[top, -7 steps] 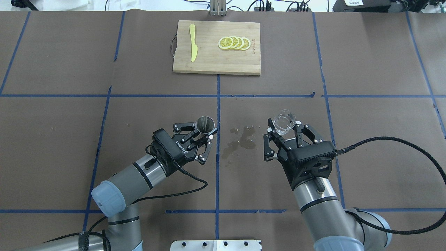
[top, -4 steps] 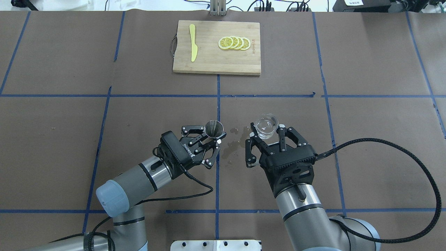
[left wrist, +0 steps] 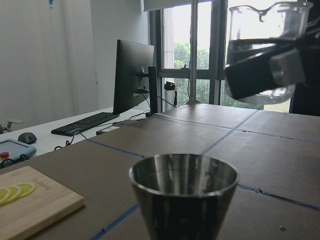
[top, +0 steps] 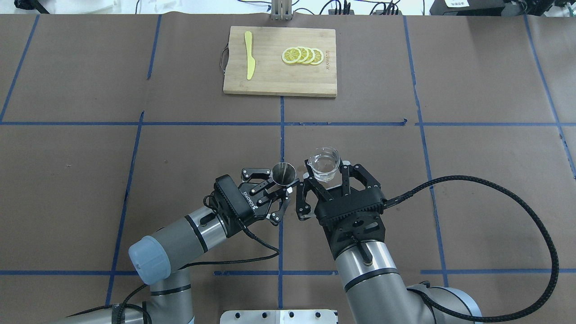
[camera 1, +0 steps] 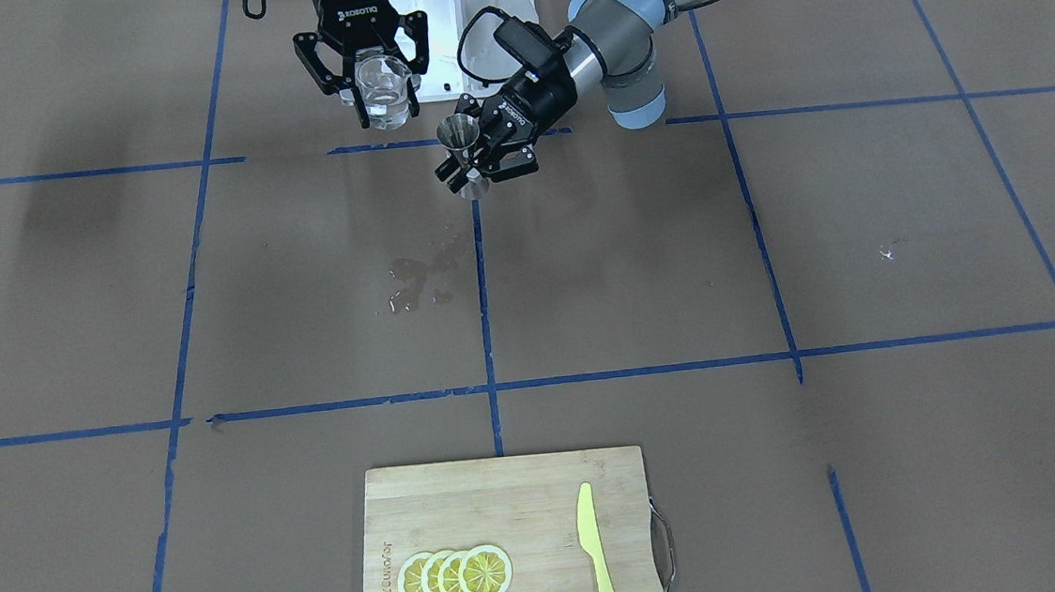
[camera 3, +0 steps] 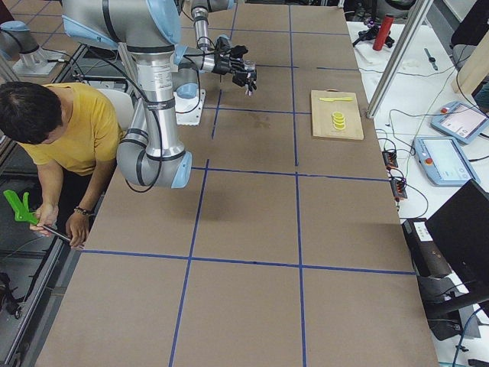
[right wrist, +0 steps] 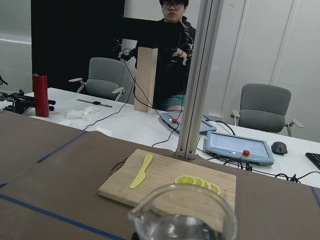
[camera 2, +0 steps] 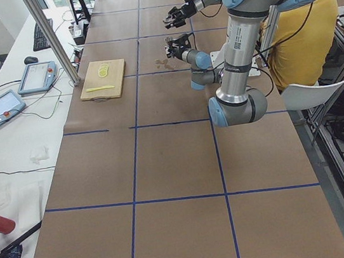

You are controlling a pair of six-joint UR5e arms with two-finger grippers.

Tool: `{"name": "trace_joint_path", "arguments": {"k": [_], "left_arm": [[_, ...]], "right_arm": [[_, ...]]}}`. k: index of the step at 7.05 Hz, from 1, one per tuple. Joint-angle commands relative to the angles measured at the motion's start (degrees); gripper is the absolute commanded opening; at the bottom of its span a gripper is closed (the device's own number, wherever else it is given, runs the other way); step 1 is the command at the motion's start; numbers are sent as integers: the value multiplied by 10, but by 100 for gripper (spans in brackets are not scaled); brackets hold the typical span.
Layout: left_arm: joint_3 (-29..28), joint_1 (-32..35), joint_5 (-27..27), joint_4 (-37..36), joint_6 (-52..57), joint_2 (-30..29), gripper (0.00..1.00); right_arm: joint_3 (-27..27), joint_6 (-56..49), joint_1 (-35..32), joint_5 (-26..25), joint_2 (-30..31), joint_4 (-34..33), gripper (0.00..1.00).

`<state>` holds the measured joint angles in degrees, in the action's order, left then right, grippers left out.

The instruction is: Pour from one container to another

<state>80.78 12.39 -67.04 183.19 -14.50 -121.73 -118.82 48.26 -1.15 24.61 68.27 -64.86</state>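
Over the table, left fingers clamp the jigger, right fingers the glass cup beside it.

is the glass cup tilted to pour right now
No, the glass cup is upright with its rim level, beside the jigger.

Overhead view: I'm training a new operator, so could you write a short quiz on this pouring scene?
1. True or false: the glass measuring cup is tipped over the jigger, pouring.
2. Which gripper holds the jigger? A) left B) right C) neither
3. What lies on the cutting board?
Key: 1. False: it is upright beside the jigger. 2. A: the left gripper; the right gripper holds the cup. 3. Lemon slices and a yellow knife.
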Motion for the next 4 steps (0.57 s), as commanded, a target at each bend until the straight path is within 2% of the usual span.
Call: {"name": "trace_joint_path", "arguments": {"k": [1,4], "left_arm": [[-2,-6,1,1,0,-2,0],[3,-10,2,0,0,-6,0]], "right_arm": [[-9,0,0,0,-11,-48,0],[-25,-25,1,19,-12,-81,0]]}}
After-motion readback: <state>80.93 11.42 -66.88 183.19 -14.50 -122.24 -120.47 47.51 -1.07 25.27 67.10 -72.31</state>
